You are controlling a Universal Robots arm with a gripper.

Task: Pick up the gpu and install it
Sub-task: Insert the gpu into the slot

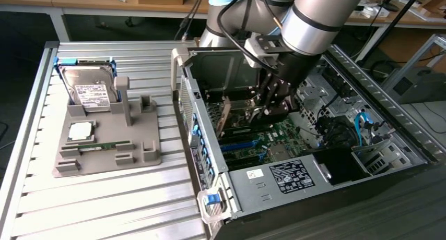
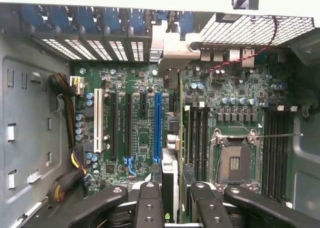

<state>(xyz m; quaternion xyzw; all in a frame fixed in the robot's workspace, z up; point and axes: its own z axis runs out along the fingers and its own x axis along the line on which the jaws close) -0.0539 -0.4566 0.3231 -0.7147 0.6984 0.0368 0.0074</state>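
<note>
while in jaws, gpu (image 2: pixel 169 175) inside case (image 2: pixel 25 103)

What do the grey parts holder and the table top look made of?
Parts holder: matte grey plastic, probably printed or moulded, judging by its blocky one-piece shape. Table top: bare aluminium slats, likely extruded; ribbed, dull silvery sheen.

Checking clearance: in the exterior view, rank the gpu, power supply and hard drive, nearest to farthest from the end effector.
1. gpu, held in the end effector, inside the case.
2. power supply, case's near end.
3. hard drive, upright in the holder, exterior view's left.
</note>
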